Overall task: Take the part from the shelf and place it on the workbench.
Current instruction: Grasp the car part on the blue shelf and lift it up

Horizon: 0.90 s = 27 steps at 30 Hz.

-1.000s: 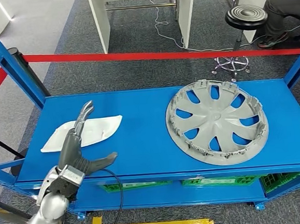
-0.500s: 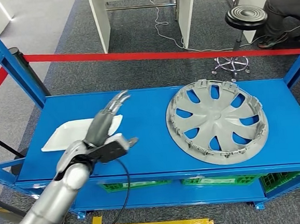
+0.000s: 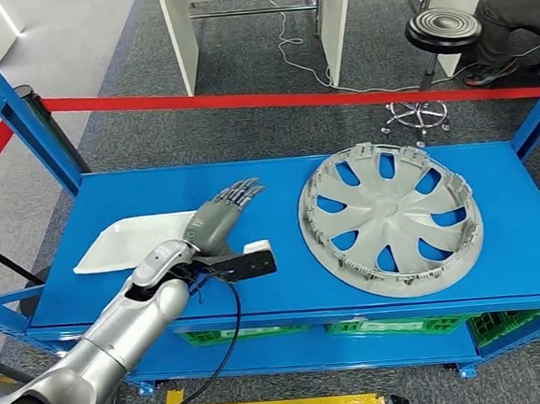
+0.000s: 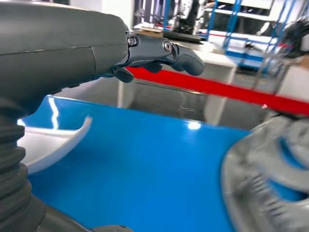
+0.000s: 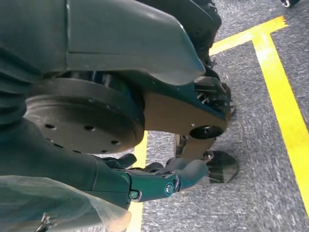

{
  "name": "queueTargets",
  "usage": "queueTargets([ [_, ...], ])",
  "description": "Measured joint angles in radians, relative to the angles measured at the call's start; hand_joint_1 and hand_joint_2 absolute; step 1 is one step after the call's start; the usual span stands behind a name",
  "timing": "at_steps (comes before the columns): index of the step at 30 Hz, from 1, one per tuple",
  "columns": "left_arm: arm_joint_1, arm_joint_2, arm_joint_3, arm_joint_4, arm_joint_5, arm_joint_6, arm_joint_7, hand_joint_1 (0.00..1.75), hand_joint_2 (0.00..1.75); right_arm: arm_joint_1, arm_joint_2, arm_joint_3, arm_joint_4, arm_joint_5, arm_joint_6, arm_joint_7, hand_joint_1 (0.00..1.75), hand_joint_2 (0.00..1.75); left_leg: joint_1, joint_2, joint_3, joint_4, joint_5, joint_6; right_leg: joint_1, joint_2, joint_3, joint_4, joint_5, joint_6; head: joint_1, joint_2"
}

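On your far left, the white plastic part (image 3: 125,241) lies flat on the blue shelf (image 3: 286,257). Just beside it, your left hand (image 3: 216,227) hovers over the shelf with fingers (image 3: 245,190) released and stretched out, grasping nothing. Further right rests the grey wheel cover (image 3: 390,219). Your right hand (image 5: 160,181) hangs over the floor, fingers loosely extended, empty.
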Motion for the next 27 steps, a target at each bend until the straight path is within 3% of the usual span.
queueTargets([
  [2,0.001,-0.003,-0.012,0.039,-0.022,0.004,0.012,0.00,0.00,0.000,0.004,0.000,0.000,0.001,0.000,0.009,0.00,0.00,0.000,0.000,0.000,0.000,0.000,0.000,0.000,0.000,0.000,0.000,0.000,0.000,0.000,0.000],
  [11,0.006,-0.014,-0.021,0.126,-0.032,0.028,0.025,0.00,0.00,0.001,0.008,0.003,0.000,0.021,-0.006,0.034,0.00,0.00,0.000,0.000,-0.001,0.000,0.000,0.000,0.000,0.000,-0.001,0.000,0.000,0.000,0.000,0.000],
  [16,0.048,-0.014,0.000,0.124,-0.090,0.187,0.089,0.00,0.00,0.010,0.008,0.004,0.000,0.025,-0.025,0.034,0.00,0.00,0.000,0.000,-0.001,0.000,0.000,0.000,0.000,0.000,-0.001,0.000,0.000,0.000,0.000,0.000],
  [22,0.146,-0.022,0.070,0.071,-0.066,0.380,0.035,0.00,0.00,0.019,0.008,0.003,0.001,0.028,-0.039,0.032,0.00,0.00,0.000,0.000,-0.002,0.000,0.000,0.000,0.000,0.000,-0.002,0.000,0.000,0.000,0.000,0.000],
  [27,0.182,-0.026,0.100,0.044,-0.065,0.402,0.028,0.00,0.00,0.022,0.007,0.003,0.002,0.032,-0.040,0.031,0.00,0.00,0.000,0.000,-0.002,0.000,0.000,0.000,0.000,-0.001,-0.002,0.000,0.000,0.000,0.000,0.000],
])
